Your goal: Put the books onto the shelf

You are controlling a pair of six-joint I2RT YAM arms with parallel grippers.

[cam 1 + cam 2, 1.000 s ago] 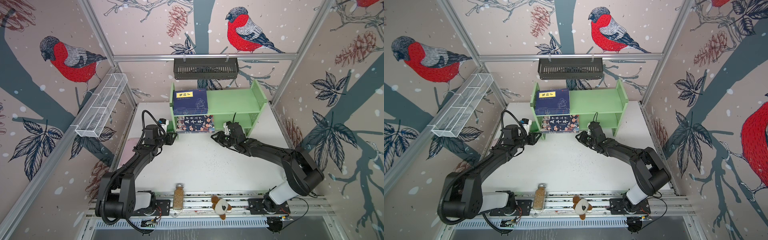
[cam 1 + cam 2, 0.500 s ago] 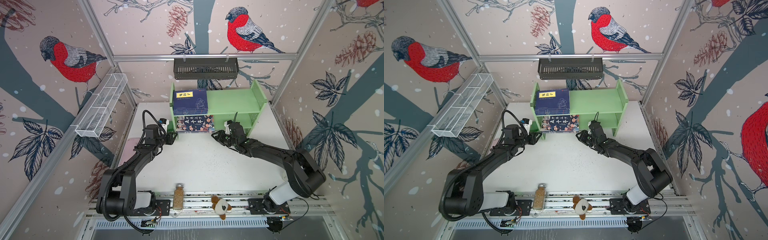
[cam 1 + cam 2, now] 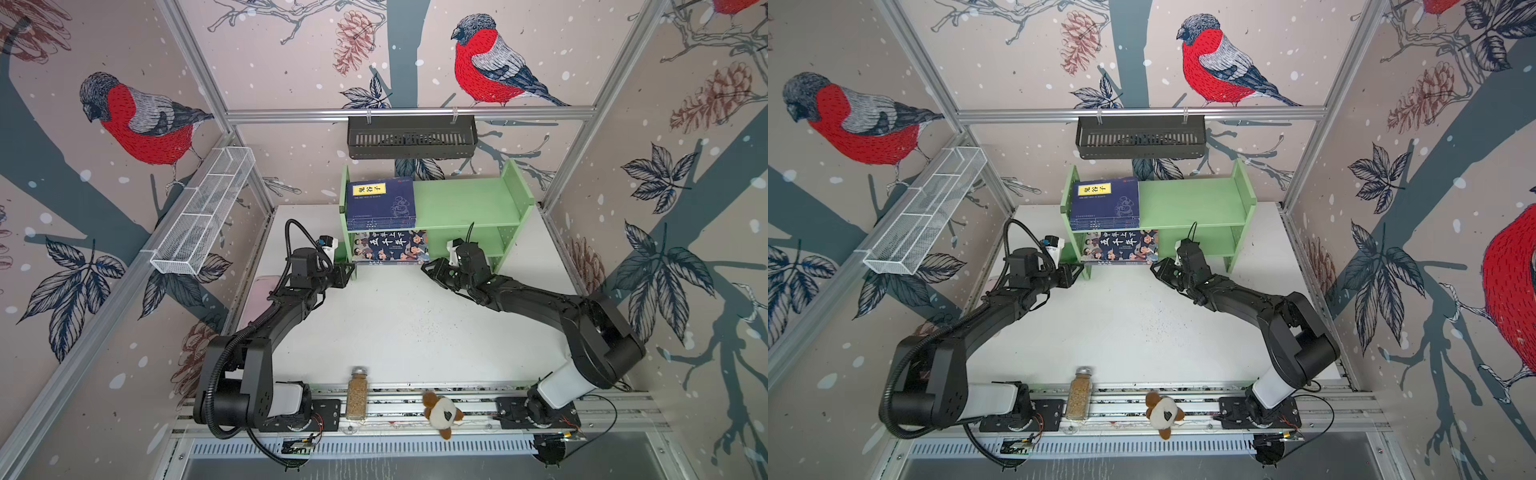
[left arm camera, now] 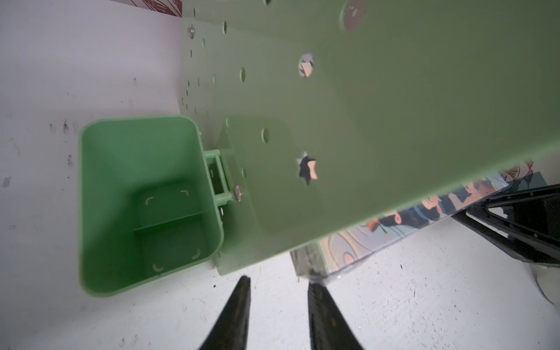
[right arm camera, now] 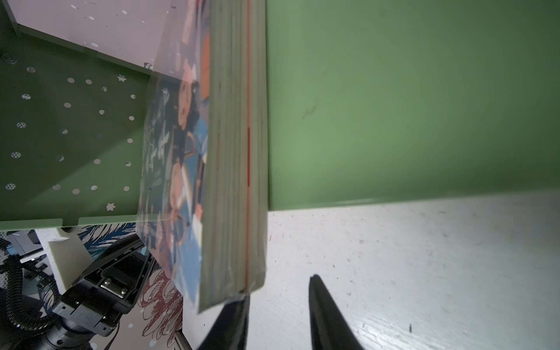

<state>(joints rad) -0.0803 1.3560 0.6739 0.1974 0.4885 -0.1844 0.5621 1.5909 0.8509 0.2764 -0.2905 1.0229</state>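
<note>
Left gripper (image 4: 277, 283): black fingers slightly parted and empty, one tip against the near-left corner of the large cartoon-covered paperback book (image 3: 390, 246). The book lies flat on the lower board of the light green two-tier shelf (image 3: 465, 203), long axis across, front edge overhanging. Right gripper (image 5: 280, 288), likewise parted and empty, meets the opposite corner, so neither arm is nearer. The book has slid slightly deeper into the shelf in the last second.

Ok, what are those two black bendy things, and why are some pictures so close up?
They are two robot arms, each ending in a pincer. Two pictures look down from above; the close-ups come from a camera on each arm's wrist. On the table stands a green shelf. Blue books lie stacked on its top board, a cartoon book on the lower one, sticking out. The left pincer and right pincer sit at that book's front corners, open, holding nothing.
</note>
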